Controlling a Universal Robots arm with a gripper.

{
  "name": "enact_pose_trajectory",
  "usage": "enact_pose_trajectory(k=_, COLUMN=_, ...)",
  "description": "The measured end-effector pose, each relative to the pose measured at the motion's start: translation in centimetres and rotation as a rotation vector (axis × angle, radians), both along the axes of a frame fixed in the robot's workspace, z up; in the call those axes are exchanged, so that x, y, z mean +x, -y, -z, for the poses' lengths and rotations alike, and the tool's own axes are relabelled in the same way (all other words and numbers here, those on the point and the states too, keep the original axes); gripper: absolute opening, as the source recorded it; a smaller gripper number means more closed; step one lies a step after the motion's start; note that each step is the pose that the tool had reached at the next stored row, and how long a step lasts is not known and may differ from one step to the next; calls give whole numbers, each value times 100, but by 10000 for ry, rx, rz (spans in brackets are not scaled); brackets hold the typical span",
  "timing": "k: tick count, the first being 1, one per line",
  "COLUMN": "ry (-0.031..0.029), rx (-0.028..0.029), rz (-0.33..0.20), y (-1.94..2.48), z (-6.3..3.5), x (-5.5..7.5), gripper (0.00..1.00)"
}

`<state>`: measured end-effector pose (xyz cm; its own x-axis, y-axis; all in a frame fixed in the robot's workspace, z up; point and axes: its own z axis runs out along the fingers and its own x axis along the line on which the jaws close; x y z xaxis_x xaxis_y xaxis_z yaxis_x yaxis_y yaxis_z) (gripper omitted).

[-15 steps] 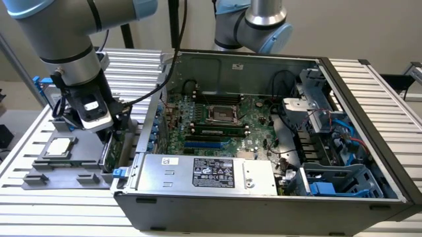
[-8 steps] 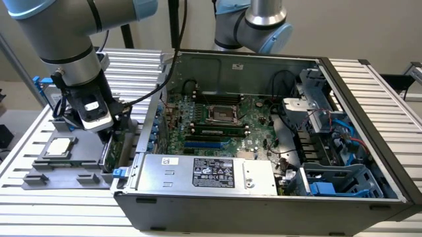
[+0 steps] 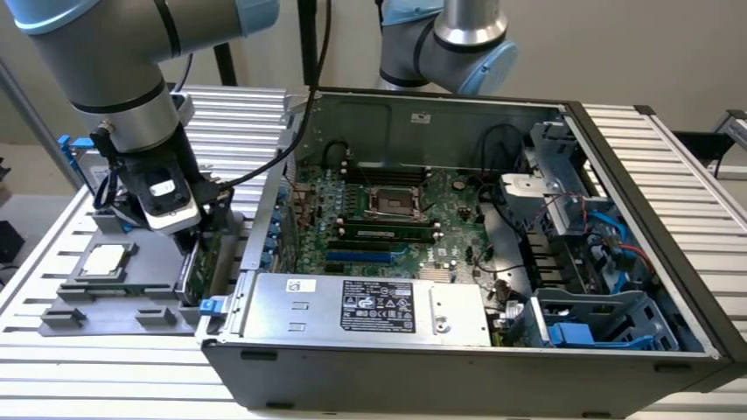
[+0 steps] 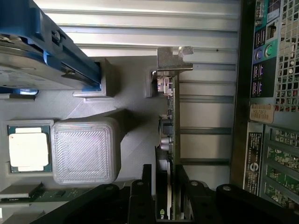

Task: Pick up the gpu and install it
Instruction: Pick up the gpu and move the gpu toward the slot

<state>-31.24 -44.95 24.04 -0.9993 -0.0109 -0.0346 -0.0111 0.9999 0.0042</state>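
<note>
The gpu [image 3: 194, 268] stands on edge in a slot of the grey holder tray [image 3: 117, 308], at the exterior view's left, just outside the open computer case [image 3: 607, 157]. Seen edge-on in the wrist view, the gpu [image 4: 167, 140] is a thin green board with its silver end bracket [image 4: 174, 59] at the far end. My gripper [image 3: 185, 238] reaches down onto the card's upper edge. Its two black fingers [image 4: 141, 198] stand either side of it, but the gripper [image 4: 166, 205] is not yet shut on the card. The motherboard [image 3: 386, 206] lies inside the case with a blue slot [image 3: 367, 258] near its front.
A CPU [image 3: 105, 260] lies in the tray beside a raised grey block [image 4: 84, 149]. A silver hard drive with blue rails [image 4: 42, 65] sits further along the tray. The case's rear panel [image 4: 268, 93] is close beside the card. A second arm [image 3: 450, 44] stands behind the case.
</note>
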Motion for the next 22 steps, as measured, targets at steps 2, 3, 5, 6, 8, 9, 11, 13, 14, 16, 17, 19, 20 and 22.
enact_pose_trajectory(k=2, ry=-2, rx=-2, rz=0, y=0, z=3, x=4, gripper=33)
enact_pose_trajectory(k=3, ry=-1, rx=-1, rz=0, y=0, z=5, x=5, gripper=33)
enact_pose_trajectory(k=5, ry=-1, rx=-1, rz=0, y=0, z=9, x=5, gripper=33)
enact_pose_trajectory(k=6, ry=-1, rx=-1, rz=0, y=0, z=11, x=5, gripper=33)
enact_pose_trajectory(k=8, ry=-1, rx=-1, rz=0, y=0, z=15, x=6, gripper=33)
enact_pose_trajectory(k=9, ry=0, rx=-1, rz=0, y=-1, z=16, x=6, gripper=33)
enact_pose_trajectory(k=11, ry=0, rx=0, rz=0, y=-1, z=20, x=7, gripper=33)
enact_pose_trajectory(k=13, ry=0, rx=0, rz=0, y=-1, z=23, x=8, gripper=33)
enact_pose_trajectory(k=14, ry=-1, rx=-1, rz=0, y=-1, z=24, x=8, gripper=33)
enact_pose_trajectory(k=16, ry=-1, rx=-1, rz=0, y=-2, z=27, x=9, gripper=33)
enact_pose_trajectory(k=17, ry=-2, rx=-3, rz=0, y=-1, z=27, x=10, gripper=31)
enact_pose_trajectory(k=19, ry=-3, rx=-3, rz=0, y=-2, z=28, x=10, gripper=26)
enact_pose_trajectory(k=20, ry=-2, rx=-2, rz=0, y=-2, z=29, x=10, gripper=26)
enact_pose_trajectory(k=22, ry=-1, rx=-1, rz=0, y=-2, z=31, x=10, gripper=26)
